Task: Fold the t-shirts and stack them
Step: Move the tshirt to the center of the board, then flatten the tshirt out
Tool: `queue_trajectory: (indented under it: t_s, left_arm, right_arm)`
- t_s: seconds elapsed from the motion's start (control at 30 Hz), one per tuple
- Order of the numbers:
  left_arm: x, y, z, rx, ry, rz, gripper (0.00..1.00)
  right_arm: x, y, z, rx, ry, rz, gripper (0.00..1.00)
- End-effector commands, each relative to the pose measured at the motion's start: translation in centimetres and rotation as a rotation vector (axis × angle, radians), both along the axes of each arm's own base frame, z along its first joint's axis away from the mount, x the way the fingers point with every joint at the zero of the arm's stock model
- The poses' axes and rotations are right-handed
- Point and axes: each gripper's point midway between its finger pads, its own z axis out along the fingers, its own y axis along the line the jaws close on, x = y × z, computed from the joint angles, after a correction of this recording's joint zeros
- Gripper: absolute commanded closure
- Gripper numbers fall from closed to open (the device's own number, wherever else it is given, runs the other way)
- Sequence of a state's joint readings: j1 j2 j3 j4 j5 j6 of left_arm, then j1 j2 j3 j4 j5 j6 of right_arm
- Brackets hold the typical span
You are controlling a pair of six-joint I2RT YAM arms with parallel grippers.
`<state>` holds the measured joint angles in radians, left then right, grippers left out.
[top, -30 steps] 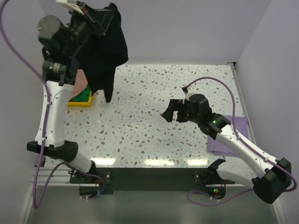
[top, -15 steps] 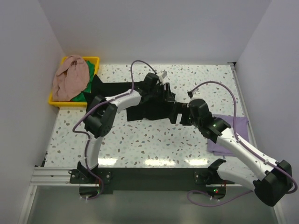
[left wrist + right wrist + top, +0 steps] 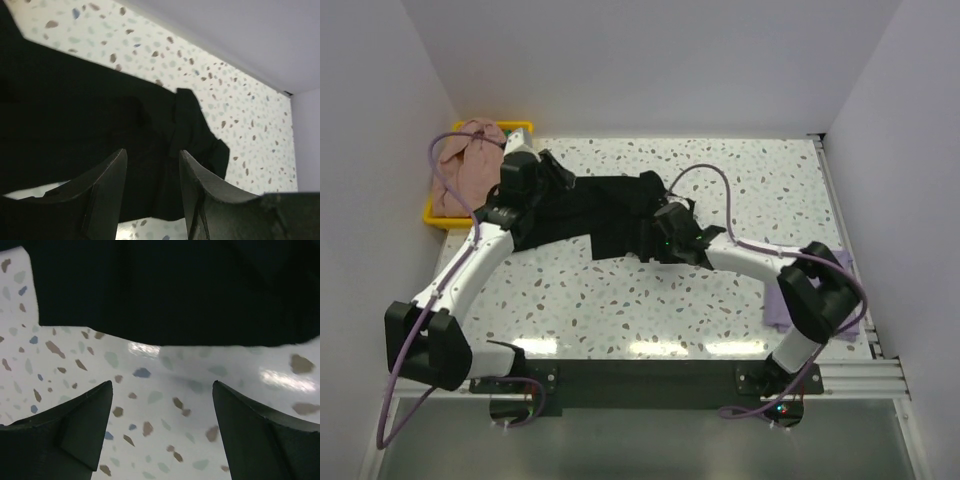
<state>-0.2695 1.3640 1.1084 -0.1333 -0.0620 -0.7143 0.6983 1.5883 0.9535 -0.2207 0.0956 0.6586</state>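
Observation:
The black t-shirt [image 3: 600,205] lies spread flat across the middle of the speckled table. My left gripper [image 3: 552,172] hovers at its far left end. In the left wrist view that gripper [image 3: 152,152] is open, with the black t-shirt [image 3: 90,115] below the fingers and nothing pinched. My right gripper [image 3: 658,248] is low at the shirt's near right edge. It [image 3: 160,387] stands open over bare table, with the hem of the black t-shirt [image 3: 175,290] just ahead of the fingertips. A lavender t-shirt [image 3: 778,312] lies at the right, partly hidden under the right arm.
A yellow bin [image 3: 435,215] sits at the far left corner with a dusty pink t-shirt [image 3: 465,165] heaped in it. White walls close the back and both sides. The right arm's elbow [image 3: 820,290] rests above the lavender t-shirt.
The left gripper held the black t-shirt high in the air, then brought it down onto the table, let go and moved to its left end. The right gripper moved left to the shirt's near edge.

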Motion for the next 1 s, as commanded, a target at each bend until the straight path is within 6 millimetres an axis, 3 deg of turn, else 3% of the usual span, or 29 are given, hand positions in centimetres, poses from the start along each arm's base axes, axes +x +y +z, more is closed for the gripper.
queue_trajectory:
  t_s: [0.0,0.07,0.2,0.23,0.27,0.37,0.53,0.63,0.67,0.7,0.8,0.83,0.9,0.93,0.97]
  left_arm:
    - [-3.4,2.9,-5.6,0.079,0.164,0.045,0.49]
    - [-4.6,4.4,-5.8,0.096,0.171,0.044,0.49]
    - [-6.3,5.6,-5.5,0.127,0.162,0.042,0.49]
    - [-6.5,5.8,-5.4,0.133,0.161,0.044,0.49]
    - [-6.8,5.9,-5.4,0.135,0.161,0.042,0.49]
    - [-7.1,6.0,-5.4,0.132,0.163,0.041,0.49]
    - [-7.2,5.7,-5.7,0.126,0.171,0.021,0.49]
    - [-7.3,5.4,-6.3,0.113,0.179,0.01,0.49]
    - [-7.3,5.3,-6.6,0.105,0.185,0.01,0.49]
    - [-7.4,5.3,-6.9,0.104,0.193,0.009,0.49]
    - [-7.7,5.3,-7.3,0.097,0.204,0.015,0.49]
    - [-7.9,4.9,-7.4,0.084,0.205,-0.004,0.49]
    - [-8.3,4.8,-8.2,0.067,0.226,-0.002,0.5]
    - [-8.4,4.7,-8.5,0.061,0.231,0.0,0.5]
    - [-8.7,4.7,-9.3,0.05,0.249,0.006,0.51]
  right_arm:
    - [3.1,5.9,3.2,0.068,-0.141,0.008,0.16]
    - [3.7,8.1,2.8,0.045,-0.161,0.018,0.16]
    - [5.4,9.9,1.5,-0.037,-0.204,-0.006,0.17]
    - [6.1,10.6,2.0,-0.035,-0.212,-0.008,0.17]
    - [6.3,10.8,0.3,-0.066,-0.192,-0.007,0.19]
    - [7.1,10.7,-1.2,-0.131,-0.179,-0.023,0.28]
    - [7.5,8.3,-2.6,-0.246,-0.19,-0.071,0.3]
    - [7.4,8.2,-3.8,-0.296,-0.17,-0.039,0.42]
    - [7.4,8.1,-3.9,-0.307,-0.163,-0.032,0.58]
    - [7.3,8.0,-3.9,-0.315,-0.163,-0.03,0.66]
    - [6.6,5.4,-3.1,-0.352,-0.167,-0.065,0.84]
    - [6.2,3.3,-2.3,-0.35,-0.155,-0.098,0.9]
    - [5.7,1.0,-1.4,-0.312,-0.131,-0.13,0.94]
    - [5.5,-1.9,-0.3,-0.282,-0.123,-0.177,0.94]
    - [5.3,-3.2,0.0,-0.266,-0.113,-0.193,0.94]
